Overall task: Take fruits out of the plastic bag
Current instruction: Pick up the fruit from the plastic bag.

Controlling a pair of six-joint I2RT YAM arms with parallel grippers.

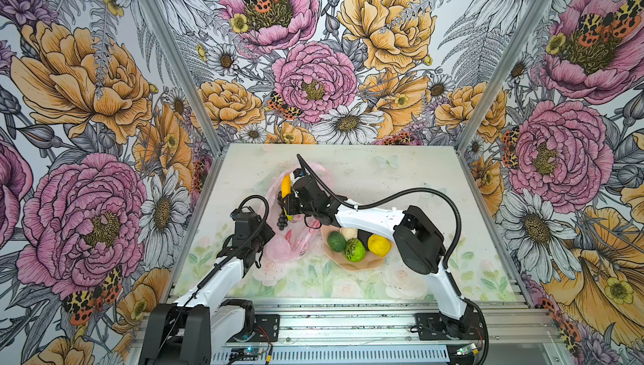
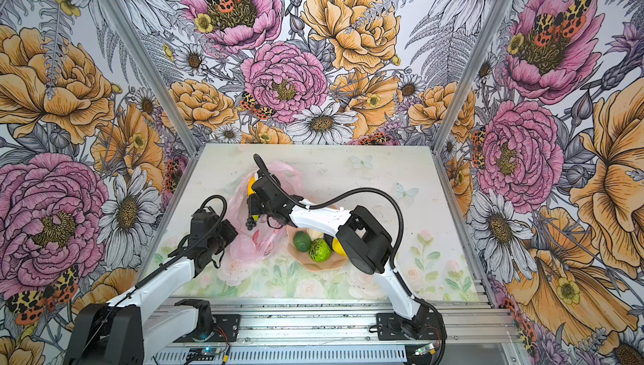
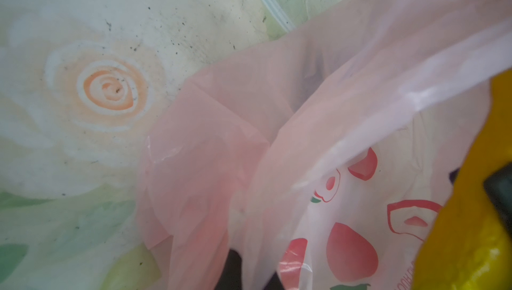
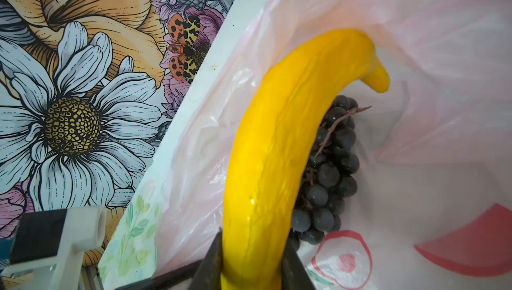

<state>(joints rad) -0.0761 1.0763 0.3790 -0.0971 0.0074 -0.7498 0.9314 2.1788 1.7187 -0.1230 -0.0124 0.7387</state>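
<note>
While your right gripper [image 4: 252, 258] is clamping the banana [image 4: 271, 141] and your closed left gripper [image 1: 257, 250] is pinching the plastic bag [image 3: 304, 108], be drawing the fruit out slowly.

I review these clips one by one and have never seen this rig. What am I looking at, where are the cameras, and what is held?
Two robot arms reach over a table. Two pictures look down from overhead; the other two come from cameras on each arm's wrist. The right hand is shut on a yellow banana beside dark grapes in a pink plastic bag. The left hand is shut, apparently pinching the bag's film. Beside the bag, a peach dish holds an avocado, a green ball, a lemon and a pear.
</note>
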